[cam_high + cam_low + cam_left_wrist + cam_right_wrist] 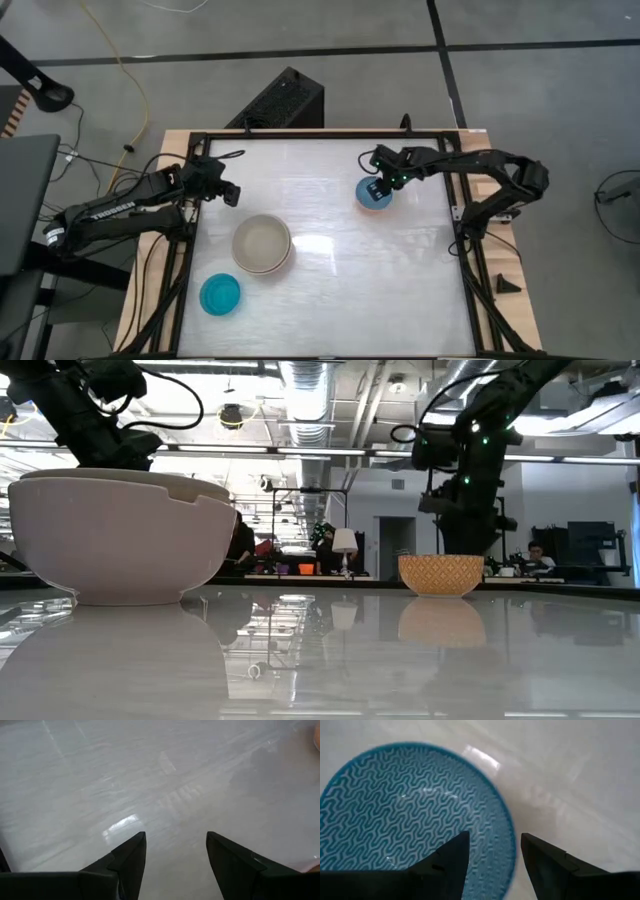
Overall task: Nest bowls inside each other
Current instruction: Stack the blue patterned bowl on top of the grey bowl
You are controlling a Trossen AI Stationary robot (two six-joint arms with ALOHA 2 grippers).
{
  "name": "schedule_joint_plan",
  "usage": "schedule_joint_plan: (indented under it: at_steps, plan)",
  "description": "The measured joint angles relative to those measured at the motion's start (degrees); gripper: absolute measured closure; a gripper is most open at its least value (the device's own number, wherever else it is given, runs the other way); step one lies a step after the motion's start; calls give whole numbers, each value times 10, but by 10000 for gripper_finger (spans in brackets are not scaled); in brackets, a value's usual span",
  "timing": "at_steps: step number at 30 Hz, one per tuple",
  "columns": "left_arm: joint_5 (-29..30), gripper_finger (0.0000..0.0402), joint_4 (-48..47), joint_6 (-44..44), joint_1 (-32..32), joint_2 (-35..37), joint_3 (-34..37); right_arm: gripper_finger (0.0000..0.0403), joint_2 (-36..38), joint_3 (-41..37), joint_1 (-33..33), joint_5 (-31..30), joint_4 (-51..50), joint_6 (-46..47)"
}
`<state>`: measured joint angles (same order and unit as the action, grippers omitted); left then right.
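A small bowl, blue wave-patterned inside and orange-patterned outside, stands on its base at the table's far right. My right gripper hangs open just above it, pointing down. Its two fingers stand on either side of the bowl's rim without touching it. A large cream-white bowl with a grey-beige bowl nested inside stands mid-table. A bright teal-blue bowl stands near the front left. My left gripper waits open above bare table at the far left.
A black frame borders the white glossy tabletop. Bare table lies between the cream-white stack and the patterned bowl, and across the near right. A black box sits on the floor beyond the far edge.
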<state>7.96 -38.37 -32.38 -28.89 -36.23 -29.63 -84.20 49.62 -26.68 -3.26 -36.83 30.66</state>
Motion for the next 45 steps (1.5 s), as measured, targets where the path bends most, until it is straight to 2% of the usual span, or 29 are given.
schedule_joint_plan:
  at_steps: [5, 13, 17, 21, 26, 30, 38, 41, 45]
  plan:
    - [0, 205, 0, 5, 0, 0, 0, 219, -32, -4, 7, 16, 13, 9]
    - [-2, 205, -11, 12, 0, 0, 0, 361, -48, -1, 22, 15, 48, 53]
    - [-15, 205, -14, 18, 0, 0, 0, 360, -40, 4, 33, 20, 66, 84]
    - [-15, 205, -14, 18, 0, 0, 0, 360, -32, 44, 61, 17, 66, 112]
    - [-17, 205, -12, 22, 0, 0, 0, 360, -44, 130, 116, 4, 72, 139]
    - [-31, 205, -11, 33, 0, 0, 0, 360, -82, 222, 164, -17, 76, 154]
    - [-47, 205, -1, 75, 0, 0, 0, 360, -242, 478, 248, -26, 68, 123]
    - [-60, 205, 15, 90, 0, 0, 0, 360, -299, 576, 265, -8, 64, 111]
    - [-95, 205, 48, 98, 0, 0, 0, 360, -368, 686, 275, 3, 13, 98]
